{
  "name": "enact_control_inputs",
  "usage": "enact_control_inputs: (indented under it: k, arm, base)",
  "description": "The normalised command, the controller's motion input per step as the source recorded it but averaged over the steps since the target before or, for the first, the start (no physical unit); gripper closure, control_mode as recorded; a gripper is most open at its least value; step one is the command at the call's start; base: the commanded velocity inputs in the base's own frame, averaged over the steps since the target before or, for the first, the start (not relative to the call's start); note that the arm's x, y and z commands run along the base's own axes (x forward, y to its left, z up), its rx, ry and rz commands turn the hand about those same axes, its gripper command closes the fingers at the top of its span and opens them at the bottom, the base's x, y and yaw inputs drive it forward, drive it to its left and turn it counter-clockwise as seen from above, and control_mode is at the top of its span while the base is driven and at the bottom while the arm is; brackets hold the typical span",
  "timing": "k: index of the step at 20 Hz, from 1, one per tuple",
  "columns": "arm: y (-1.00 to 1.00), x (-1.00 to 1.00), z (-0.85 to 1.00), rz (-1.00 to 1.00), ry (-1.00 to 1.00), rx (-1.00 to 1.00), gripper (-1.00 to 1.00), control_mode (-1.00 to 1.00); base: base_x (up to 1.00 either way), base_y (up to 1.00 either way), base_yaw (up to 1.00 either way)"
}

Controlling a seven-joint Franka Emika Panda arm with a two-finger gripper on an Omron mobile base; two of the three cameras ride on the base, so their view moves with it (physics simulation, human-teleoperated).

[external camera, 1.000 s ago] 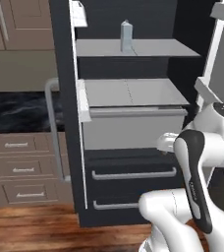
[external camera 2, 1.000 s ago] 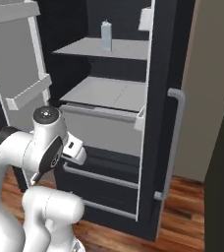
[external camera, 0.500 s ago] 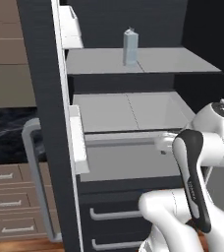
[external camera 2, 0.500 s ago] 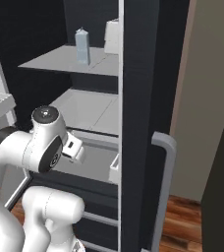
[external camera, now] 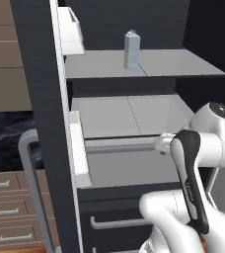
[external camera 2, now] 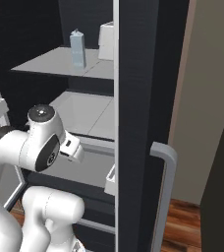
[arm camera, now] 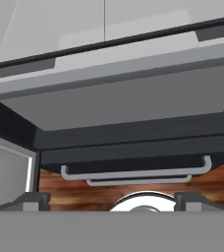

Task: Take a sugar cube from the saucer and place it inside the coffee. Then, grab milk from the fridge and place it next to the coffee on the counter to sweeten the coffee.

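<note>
The fridge stands open, its black body matte and faintly grained, with flat pale grey shelves inside. On the upper shelf the milk stands upright, a tall pale blue-grey carton with square sides and a gabled top; its long axis runs straight up, the ridge of the gable at the top. In the right base view the milk sits toward the front of the same shelf, with a white boxy door bin just beside it on the right. Below, a second smooth grey shelf shows a thin seam down its middle, and under it are dark drawers with slim grey bar handles.

The door edge is a tall dark slab, and a rounded grey bar handle bends out from it. To the left of the fridge the counter shows black, marble-like stone with faint white veins, over taupe drawer fronts.

The white arm, glossy with dark joints, is folded low in front of the fridge, well below the milk. In the hand view the gripper looks at the top of a grey shelf and the drawer handles over a wood floor; its dark tips sit far apart at the bottom, so the jaws stand wide and hold nothing.
</note>
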Motion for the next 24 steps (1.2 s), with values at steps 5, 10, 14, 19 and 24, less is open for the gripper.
enact_control_inputs:
  k: [5, 10, 14, 19, 24]
  arm:
    - [0.21, 0.0, 0.31, 0.0, -0.13, -0.11, -1.0, -1.0]
    - [0.0, 0.07, 0.64, 0.0, -0.15, -0.01, -1.0, -1.0]
    - [0.0, 0.1, 0.71, 0.0, -0.14, 0.0, -1.0, -1.0]
    - [0.0, 0.19, 0.69, 0.04, -0.15, 0.0, -1.0, -1.0]
    - [0.0, 0.39, 0.63, 0.05, -0.11, 0.0, -1.0, -1.0]
  base:
    - [0.0, 0.0, 0.0]
    - [0.0, 0.0, 0.0]
    - [0.0, 0.0, 0.0]
    - [0.0, 0.0, 0.0]
    - [0.0, 0.0, 0.0]
